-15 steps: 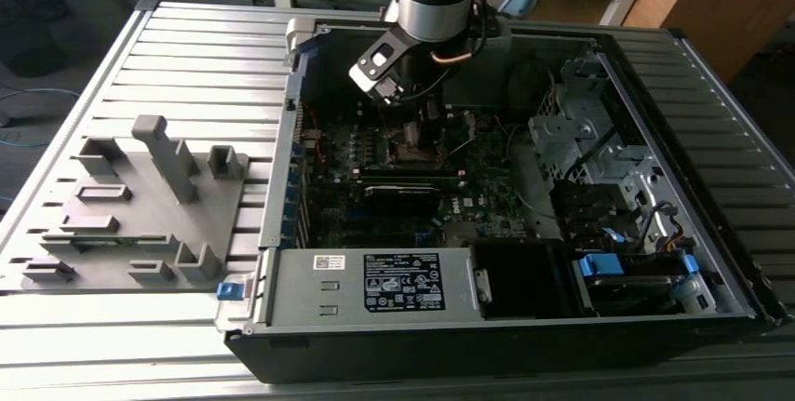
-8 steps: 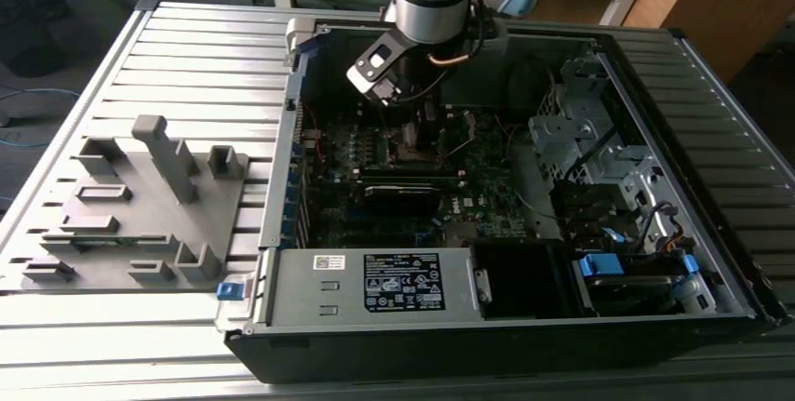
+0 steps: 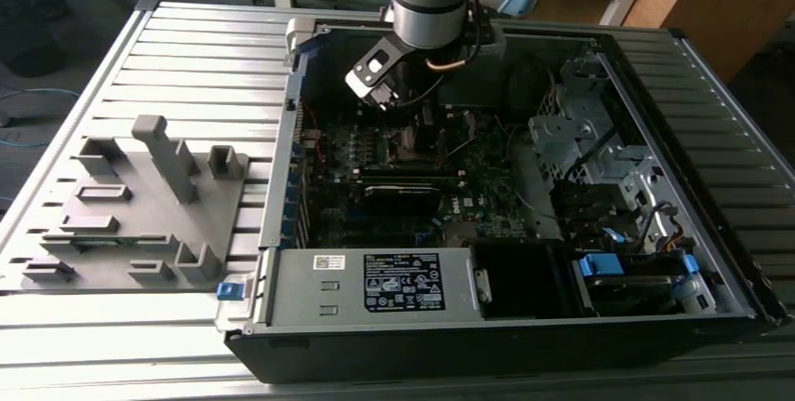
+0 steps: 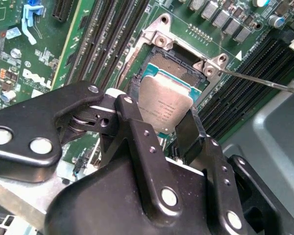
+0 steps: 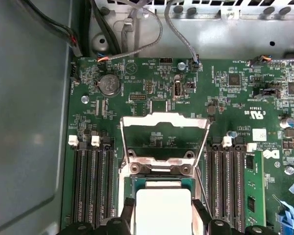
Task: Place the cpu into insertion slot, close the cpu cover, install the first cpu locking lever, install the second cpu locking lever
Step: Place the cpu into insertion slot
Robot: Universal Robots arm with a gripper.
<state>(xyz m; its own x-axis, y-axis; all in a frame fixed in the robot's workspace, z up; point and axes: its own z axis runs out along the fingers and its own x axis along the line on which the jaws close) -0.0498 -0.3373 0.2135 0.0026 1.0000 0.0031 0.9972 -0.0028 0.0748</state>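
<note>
Inside the open computer case (image 3: 497,350), the arm (image 3: 429,1) reaches down over the green motherboard (image 5: 152,73). Both wrist views show the gripper (image 4: 160,116) with its two black fingers (image 4: 132,122) set against opposite edges of the cpu (image 4: 164,98). It pinches the chip by its sides, so the silvery face and the underside are left free.

The cpu sits squarely over the insertion slot (image 5: 161,182), whose dark bed shows just past the chip's far edge. Whether the chip already rests in that bed or hangs just above it is hard to judge from these angles.

The cpu cover (image 5: 164,119) stands swung up on its hinge at the far side of the slot, its window showing the board behind. This leaves the way down into the socket unobstructed. A thin metal rod (image 4: 255,78), probably one of the locking levers, juts away from a corner of the socket and is not latched over anything.

Banks of long black memory slots (image 5: 90,186) flank the socket near the fingers, so there seems to be little room to spare.
</note>
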